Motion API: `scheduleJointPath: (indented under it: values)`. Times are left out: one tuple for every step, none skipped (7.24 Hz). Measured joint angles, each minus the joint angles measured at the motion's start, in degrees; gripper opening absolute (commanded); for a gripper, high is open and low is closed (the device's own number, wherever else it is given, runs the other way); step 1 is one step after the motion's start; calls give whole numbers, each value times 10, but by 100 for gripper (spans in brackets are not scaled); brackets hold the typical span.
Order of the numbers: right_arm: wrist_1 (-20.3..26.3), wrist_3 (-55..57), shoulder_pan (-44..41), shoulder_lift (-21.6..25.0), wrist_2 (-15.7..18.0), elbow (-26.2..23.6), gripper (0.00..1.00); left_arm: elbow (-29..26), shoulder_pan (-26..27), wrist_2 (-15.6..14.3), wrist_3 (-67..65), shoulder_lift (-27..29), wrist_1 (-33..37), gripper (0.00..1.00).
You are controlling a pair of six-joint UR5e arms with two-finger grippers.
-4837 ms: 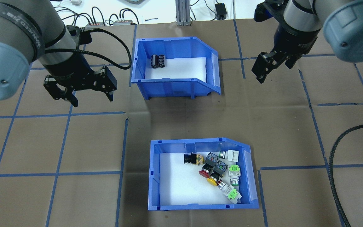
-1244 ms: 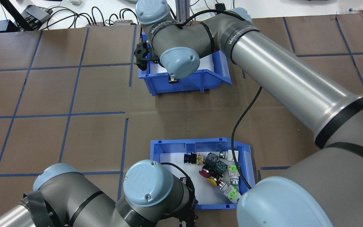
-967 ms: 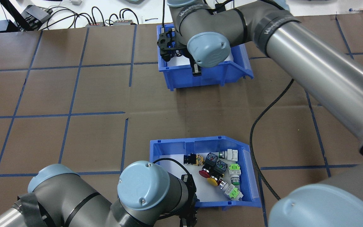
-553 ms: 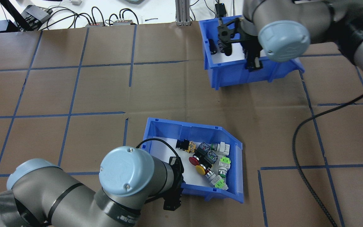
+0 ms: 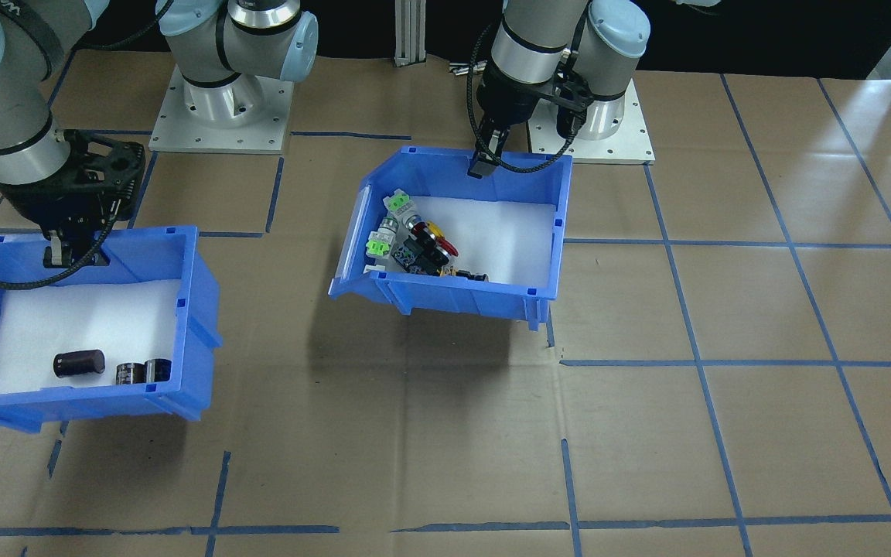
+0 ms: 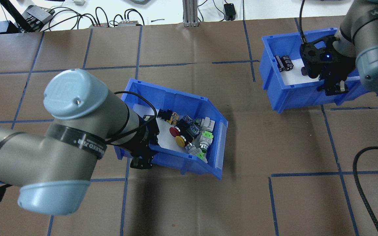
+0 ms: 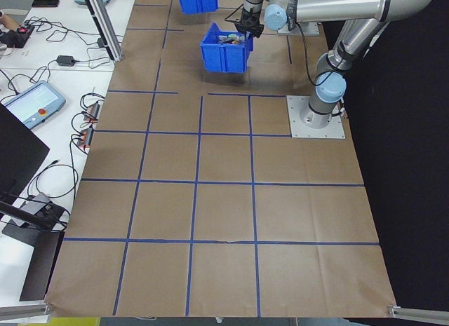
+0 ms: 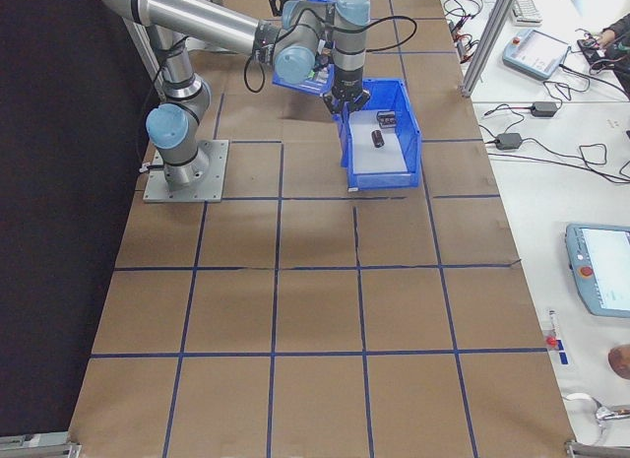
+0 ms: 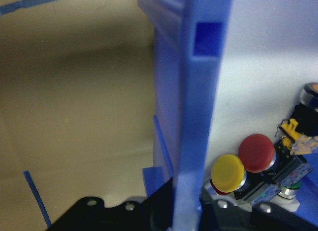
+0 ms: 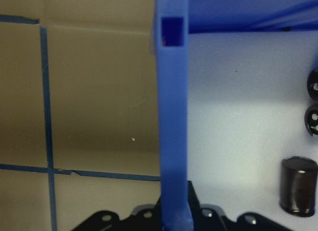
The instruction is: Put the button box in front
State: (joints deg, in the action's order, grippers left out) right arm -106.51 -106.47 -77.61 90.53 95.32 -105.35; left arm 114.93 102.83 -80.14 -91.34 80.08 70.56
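Brown taped surface: button box is held aloft, left gripper fingers clamped on its wall. Other bin is likewise gripped by right gripper. Next, carrying forward and setting down is called for.

Table under brown paper, blue tape grid, black cable hanging above it at the right.

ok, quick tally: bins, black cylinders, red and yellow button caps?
bins: 2 (button box, cylinder bin)
black cylinders: 3
red caps: 2
yellow caps: 1
total: 8
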Motion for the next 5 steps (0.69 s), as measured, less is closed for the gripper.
scheduleJointPath:
  values:
    - [1, -1, 8, 29, 0, -33, 1, -53, -17, 2, 17, 47, 2, 0]
    - [1, 0, 10, 62, 1, -69, 1, -128, -25, 3, 23, 112, 2, 0]
    - [3, 1, 10, 98, 2, -103, 1, -206, -27, 6, 21, 181, 3, 0]
    - [7, 2, 9, 136, 2, -136, 1, -282, -27, 13, 12, 248, 3, 0]
    - [16, 4, 9, 175, 1, -167, 1, -351, -25, 23, -3, 305, 4, 0]
